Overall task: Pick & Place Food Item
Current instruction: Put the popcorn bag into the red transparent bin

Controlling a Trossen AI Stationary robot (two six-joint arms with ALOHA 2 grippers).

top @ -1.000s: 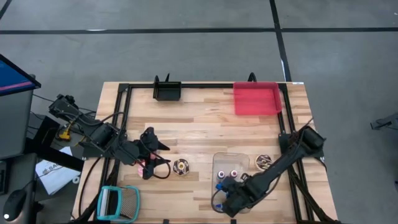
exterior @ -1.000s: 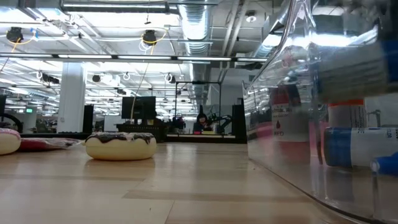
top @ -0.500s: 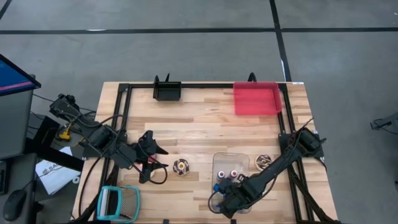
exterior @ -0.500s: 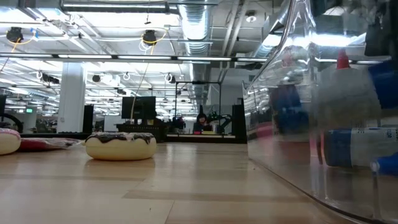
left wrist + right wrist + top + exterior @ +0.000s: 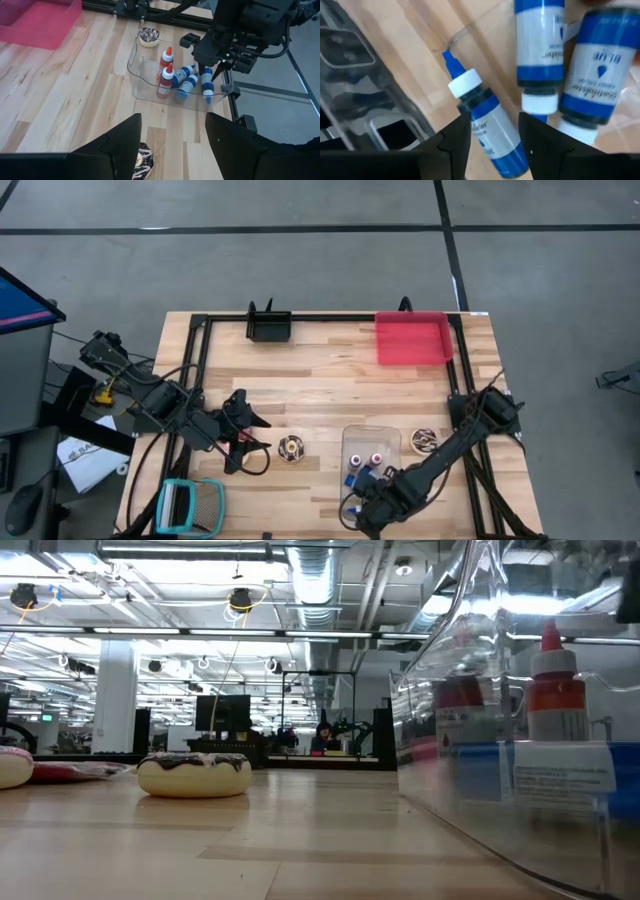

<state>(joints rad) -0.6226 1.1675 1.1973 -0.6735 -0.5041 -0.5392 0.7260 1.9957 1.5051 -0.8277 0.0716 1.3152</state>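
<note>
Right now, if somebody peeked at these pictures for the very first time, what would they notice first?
Probably the clear bin of little red and blue bottles near the table's front edge, with the right gripper right over the blue ones. Next, the bright red tray at the far right corner. Then the chocolate donut out on the bare wood, left of the bin.

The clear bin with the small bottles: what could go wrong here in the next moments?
The right gripper hangs low at the rim of the clear bin, so a sideways move may drag or tip the bin. A blue bottle lies flat inside near that edge and could roll out if the bin tips. The left gripper, open, is well above the table, but may crush a chocolate donut if it comes down on one.
</note>
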